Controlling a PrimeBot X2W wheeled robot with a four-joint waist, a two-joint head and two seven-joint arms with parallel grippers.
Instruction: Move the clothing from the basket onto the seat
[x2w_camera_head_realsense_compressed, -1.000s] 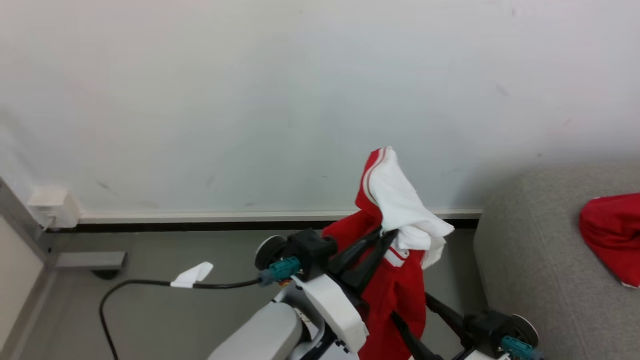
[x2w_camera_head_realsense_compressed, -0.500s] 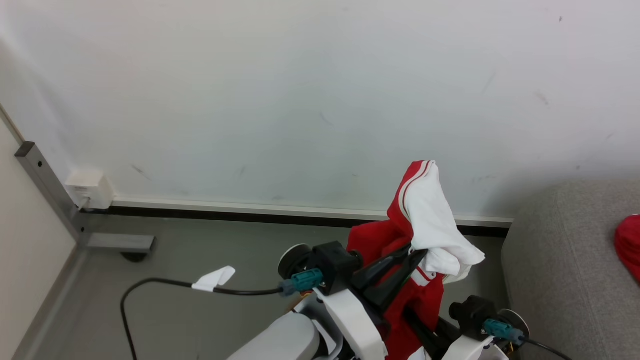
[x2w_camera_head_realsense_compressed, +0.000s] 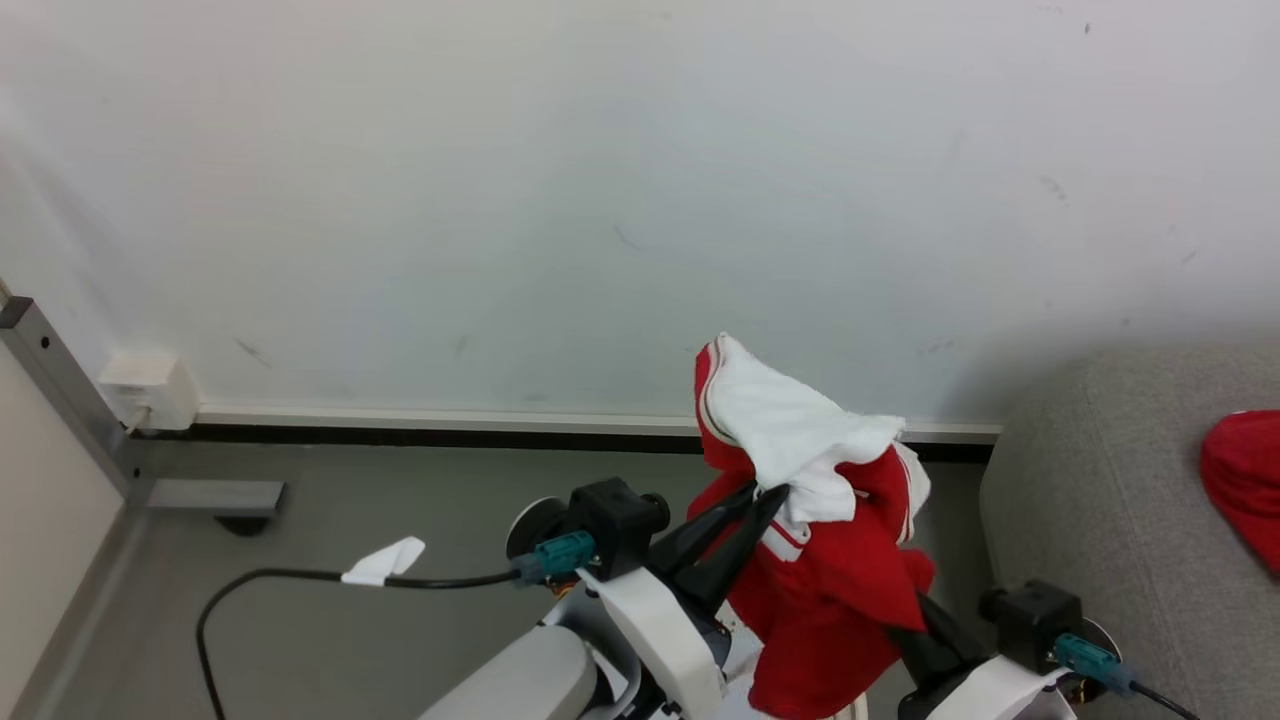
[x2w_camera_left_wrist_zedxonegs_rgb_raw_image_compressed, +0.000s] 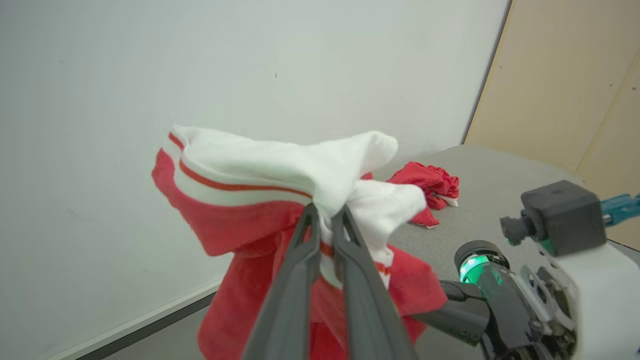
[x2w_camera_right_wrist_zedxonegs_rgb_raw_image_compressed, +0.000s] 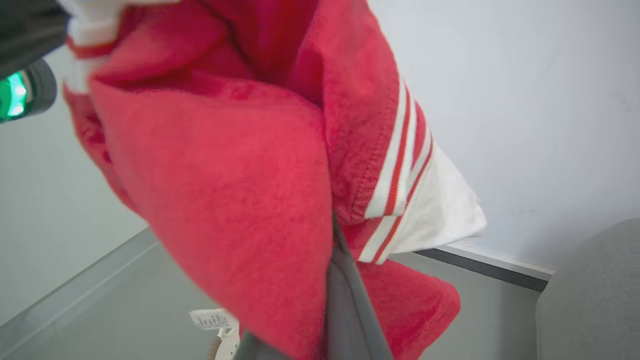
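- Right now the striped top (x2w_camera_head_realsense_compressed: 830, 600) hangs in the air between your arms. It is over the floor (x2w_camera_head_realsense_compressed: 400, 500) and just left of the seat (x2w_camera_head_realsense_compressed: 1100, 520), and none of it rests on the cushion yet.
- Your left gripper (x2w_camera_left_wrist_zedxonegs_rgb_raw_image_compressed: 321, 215) is pressed together on the white-and-red bunch at its upper end, and loose white cloth flops over the fingertips.
- Your right gripper (x2w_camera_right_wrist_zedxonegs_rgb_raw_image_compressed: 336, 250) is closed too, lower down, with its fingers buried in a red fold. It looks like a pinch on that fold, but you cannot tell how much cloth it has caught.
- A red garment (x2w_camera_head_realsense_compressed: 1240, 480) already lies on the seat, well apart from the top.
- With two pinches on one top, spreading your arms could drag the cloth out of the shallower grip, probably the right one.
- Letting go here would likely drop the top on the floor, because it hangs short of the seat's edge. Carry it over the cushion first.
- Red cloth drapes over your right gripper's fingers, so on release it could cling there and ride back with the arm.
- A black cable (x2w_camera_head_realsense_compressed: 300, 577) runs from your left wrist down over the floor, and a wide swing toward the seat might pull it taut or snag it.
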